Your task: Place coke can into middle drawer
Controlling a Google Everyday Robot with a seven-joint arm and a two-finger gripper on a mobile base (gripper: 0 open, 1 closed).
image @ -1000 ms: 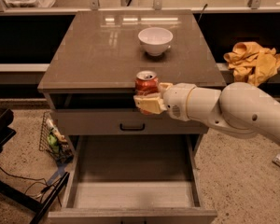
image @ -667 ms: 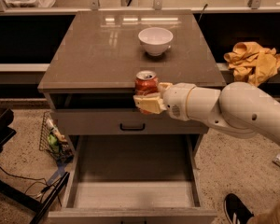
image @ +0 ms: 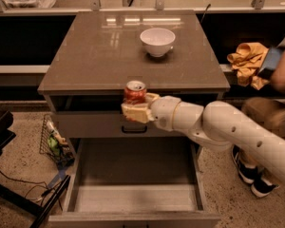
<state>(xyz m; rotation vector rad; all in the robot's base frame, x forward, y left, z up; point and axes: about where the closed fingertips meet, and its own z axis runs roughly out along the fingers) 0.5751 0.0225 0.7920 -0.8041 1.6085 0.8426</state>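
The coke can (image: 135, 92) is a red can with a silver top, held upright in front of the cabinet's front edge. My gripper (image: 137, 111) is shut on the coke can, with pale fingers wrapped around its lower half. The white arm reaches in from the right. The middle drawer (image: 135, 194) is pulled open below the can, and its grey floor shows nothing inside. The can hangs above the drawer's back part, in front of the upper drawer's front.
A white bowl (image: 157, 41) stands on the brown cabinet top (image: 95, 56). The upper drawer front (image: 85, 125) has a small black handle. A wire basket (image: 54, 141) with items sits on the floor at the left. A person (image: 270, 103) and a yellow cloth (image: 248, 61) are at the right.
The can and gripper have shifted slightly left and down in front of the cabinet. A person has come into view at the right.
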